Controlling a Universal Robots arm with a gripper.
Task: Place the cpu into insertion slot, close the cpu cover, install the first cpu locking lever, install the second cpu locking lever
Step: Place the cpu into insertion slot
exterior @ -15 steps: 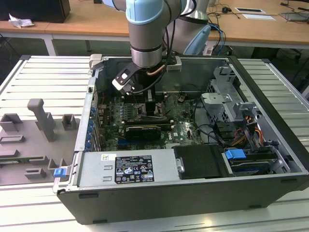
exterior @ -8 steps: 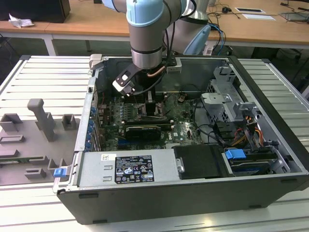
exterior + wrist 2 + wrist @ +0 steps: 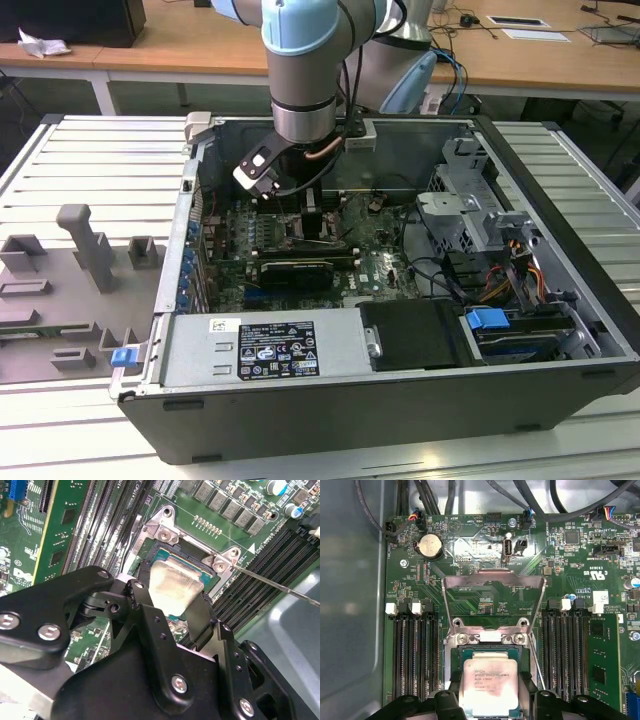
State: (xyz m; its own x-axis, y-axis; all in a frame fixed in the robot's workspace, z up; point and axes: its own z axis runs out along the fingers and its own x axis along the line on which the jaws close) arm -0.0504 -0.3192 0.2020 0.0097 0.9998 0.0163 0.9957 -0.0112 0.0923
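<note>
Inside the case [image 3: 300,415], on the motherboard [image 3: 485,540], you see the cpu cover [image 3: 470,582] raised open just beyond the pincer [image 3: 172,596], whose fingertips clamp the cpu [image 3: 490,685] at the socket [image 3: 192,547]; seating, cover and a loose locking lever [image 3: 272,583] look undone.

- The small, flat, square cpu [image 3: 487,687] has a pale silver-beige metal top with faint print. It lies level and face up over the socket opening, with its green edge showing.
- The cpu cover [image 3: 492,578], a thin grey metal frame plate with an open centre window, stands swung up on its hinge, clear of the socket.
</note>
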